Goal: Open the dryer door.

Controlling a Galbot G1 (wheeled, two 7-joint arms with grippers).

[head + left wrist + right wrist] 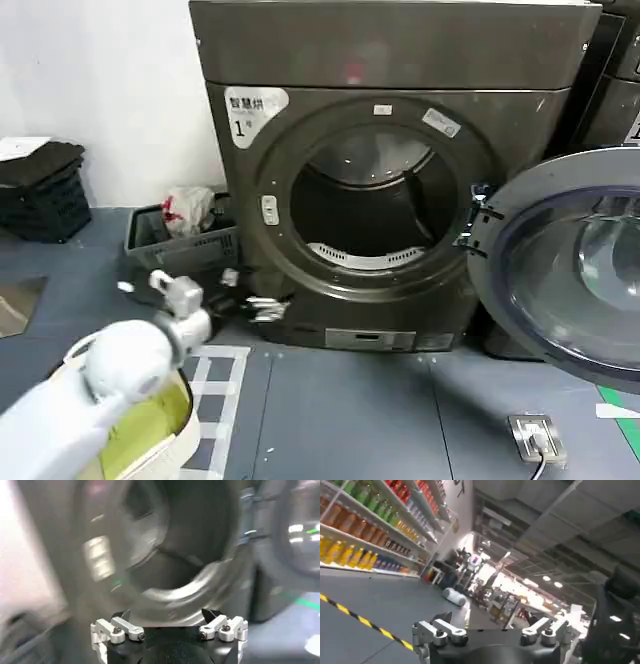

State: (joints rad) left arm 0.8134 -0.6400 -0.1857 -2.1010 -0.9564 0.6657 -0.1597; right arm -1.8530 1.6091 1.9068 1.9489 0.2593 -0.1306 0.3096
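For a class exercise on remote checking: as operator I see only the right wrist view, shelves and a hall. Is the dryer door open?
Observer: Yes. The dryer door stands swung wide to the right, the drum opening uncovered.
Operator: Where is the left gripper?
Observer: The left gripper is low by the dryer's front, left of the opening, open, holding nothing.
Operator: My right gripper is open, facing shelves. Anything beside the dryer?
Observer: A grey basket on the floor, to its left.
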